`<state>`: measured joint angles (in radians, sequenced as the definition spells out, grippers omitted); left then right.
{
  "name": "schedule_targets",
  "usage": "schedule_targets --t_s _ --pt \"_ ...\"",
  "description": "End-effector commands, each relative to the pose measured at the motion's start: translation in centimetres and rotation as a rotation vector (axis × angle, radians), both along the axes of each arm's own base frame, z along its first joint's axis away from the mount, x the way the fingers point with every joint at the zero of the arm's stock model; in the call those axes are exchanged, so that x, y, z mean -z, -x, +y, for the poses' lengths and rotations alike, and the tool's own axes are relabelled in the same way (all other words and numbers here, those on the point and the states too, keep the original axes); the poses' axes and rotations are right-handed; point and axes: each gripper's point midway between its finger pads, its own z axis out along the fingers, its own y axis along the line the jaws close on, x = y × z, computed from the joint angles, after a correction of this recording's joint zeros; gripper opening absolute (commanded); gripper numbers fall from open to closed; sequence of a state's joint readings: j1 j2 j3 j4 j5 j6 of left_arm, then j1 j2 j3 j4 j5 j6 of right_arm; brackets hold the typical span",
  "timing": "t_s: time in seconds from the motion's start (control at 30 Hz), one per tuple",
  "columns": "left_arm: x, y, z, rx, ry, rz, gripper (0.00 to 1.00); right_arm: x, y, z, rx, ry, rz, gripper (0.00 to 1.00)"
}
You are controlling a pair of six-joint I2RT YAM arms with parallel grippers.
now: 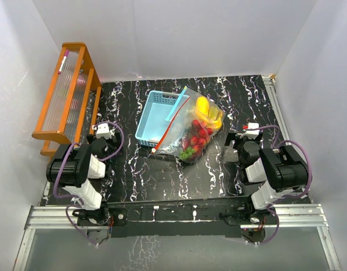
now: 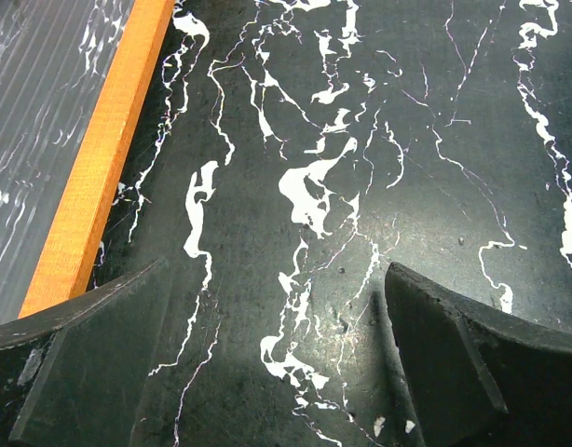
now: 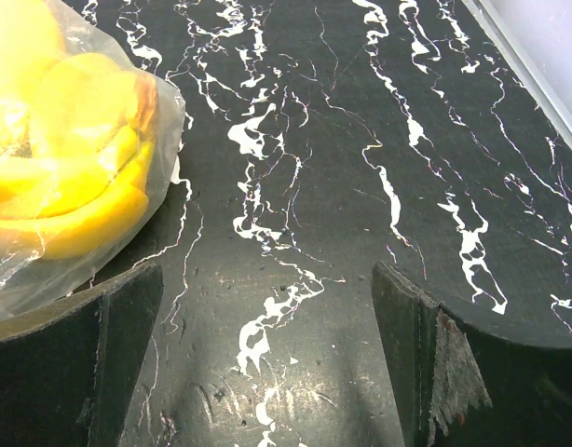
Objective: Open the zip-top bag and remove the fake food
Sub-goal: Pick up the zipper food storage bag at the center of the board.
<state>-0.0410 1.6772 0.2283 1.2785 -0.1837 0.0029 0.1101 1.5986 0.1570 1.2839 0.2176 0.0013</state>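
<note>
Two spread pincers (food in bag)

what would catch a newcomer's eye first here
The clear zip-top bag, packed with glossy fake food in yellow, red and green, lies in the middle of the black marbled table against a light-blue basket. An orange rack stands along its left side. The left gripper is open near the rack, the right gripper open just beside the bag.

The black table has white streaks. A blue basket sits in the middle. A bag of fruit rests against it. An orange rack stands on the left.
</note>
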Motion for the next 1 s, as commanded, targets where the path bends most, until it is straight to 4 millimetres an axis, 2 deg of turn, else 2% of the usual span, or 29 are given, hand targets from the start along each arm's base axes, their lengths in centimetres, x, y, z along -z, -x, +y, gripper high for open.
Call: schedule_targets --t_s 0.0,0.23,0.4,0.43,0.47,0.57,0.63,0.7,0.73,0.8,0.83,0.97 --pt "-0.9 -0.7 0.2 -0.013 0.009 -0.033 0.97 -2.2 -0.8 -0.1 0.008 -0.009 -0.081 0.98" --pt "-1.0 -0.6 1.4 -0.092 0.013 -0.037 0.97 -2.1 -1.1 0.0 -0.003 -0.010 -0.070 0.98" --pt "-2.2 -0.6 2.9 -0.187 -0.002 -0.051 0.97 -2.0 -1.1 0.0 -0.006 -0.011 -0.066 0.98" --pt "-2.1 -0.5 3.2 -0.220 -0.011 -0.006 0.97 -2.0 -1.0 0.1 -0.007 -0.012 -0.068 0.99" --pt "-2.8 -0.8 3.4 -0.239 -0.006 0.010 0.97 -2.2 -1.1 0.0 -0.007 -0.012 -0.074 0.98" --pt "-7.4 -1.7 3.0 -0.257 0.063 -0.089 0.97 -3.1 -0.8 0.4 -0.031 -0.002 -0.099 0.98" --pt "-10.6 -2.8 1.0 -0.167 0.141 -0.165 0.97 -3.7 -1.1 0.3 -0.023 -0.003 -0.069 0.99" --pt "-13.0 -4.5 -2.1 -0.022 0.155 -0.173 0.97 -5.1 -1.9 0.6 -0.039 -0.004 -0.038 0.98" --pt "-14.1 -5.2 -4.2 0.034 0.125 -0.150 0.97 -7.2 -2.3 1.1 -0.064 -0.009 -0.072 0.99" --pt "-15.5 -5.2 -7.4 0.085 0.035 -0.151 0.97 -8.9 -2.1 2.3 -0.126 -0.034 -0.098 0.99" --pt "-16.1 -4.9 -9.0 0.113 0.004 -0.165 0.97 -11.3 -2.6 3.1 -0.166 -0.051 -0.144 0.98" --pt "-17.5 -3.8 -12.6 0.199 0.009 -0.153 0.97 -14.5 -1.9 6.9 -0.381 -0.088 -0.178 0.98"
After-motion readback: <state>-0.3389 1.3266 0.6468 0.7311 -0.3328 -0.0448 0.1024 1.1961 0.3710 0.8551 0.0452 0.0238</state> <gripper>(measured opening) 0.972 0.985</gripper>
